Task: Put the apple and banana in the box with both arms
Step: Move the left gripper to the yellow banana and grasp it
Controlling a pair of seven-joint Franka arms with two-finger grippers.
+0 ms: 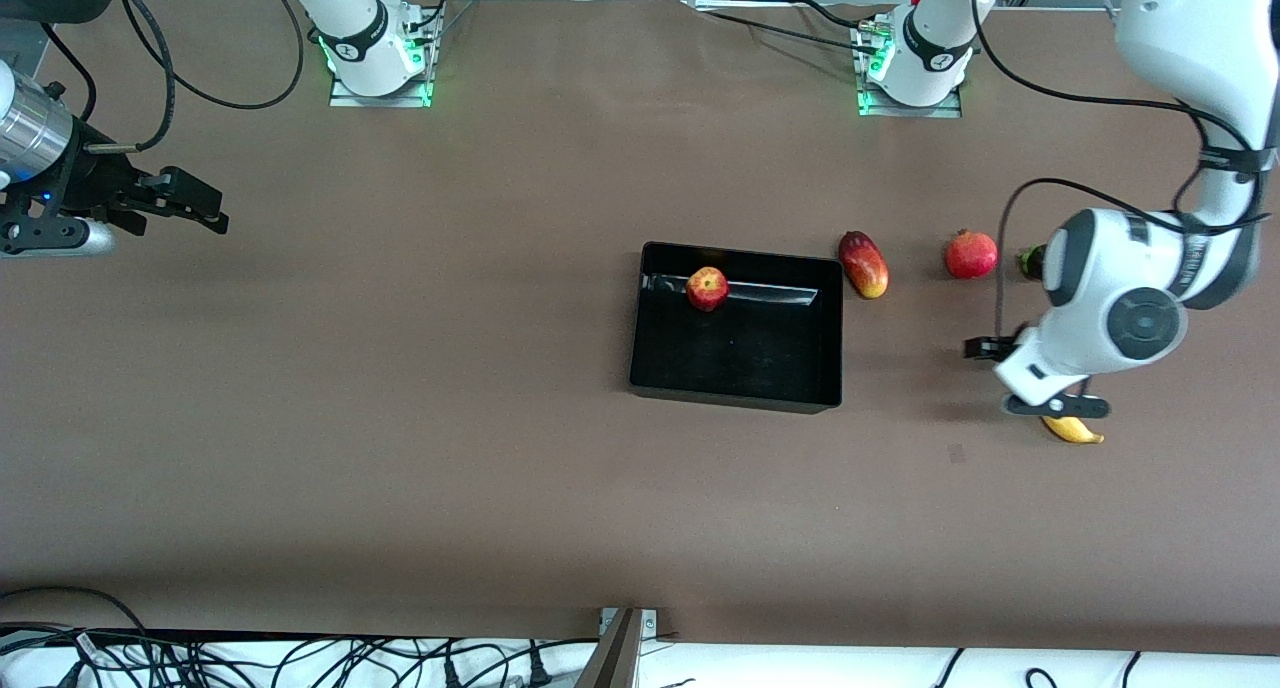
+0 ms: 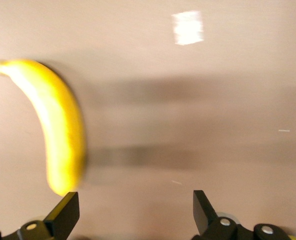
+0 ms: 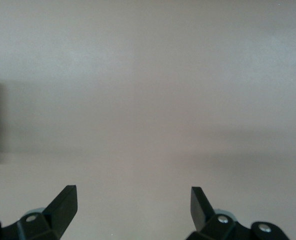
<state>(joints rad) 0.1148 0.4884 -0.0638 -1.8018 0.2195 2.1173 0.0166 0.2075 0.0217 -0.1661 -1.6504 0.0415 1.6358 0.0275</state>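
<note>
The red-and-yellow apple (image 1: 707,288) lies inside the black box (image 1: 660,368), close to the wall nearest the robot bases. The yellow banana (image 1: 1072,429) lies on the table at the left arm's end, mostly hidden under the left arm's hand; in the left wrist view the banana (image 2: 57,125) lies off to one side of the jaws. My left gripper (image 2: 135,212) is open and empty over bare table beside the banana; in the front view the hand (image 1: 1050,393) hides one of its fingers. My right gripper (image 1: 195,206) is open and empty at the right arm's end, also shown in the right wrist view (image 3: 133,207).
An elongated red-yellow fruit (image 1: 864,264) lies beside the box toward the left arm's end. A smooth round red fruit (image 1: 971,254) lies farther that way, with a dark object (image 1: 1030,261) beside it, partly hidden by the left arm. Brown table surrounds the box.
</note>
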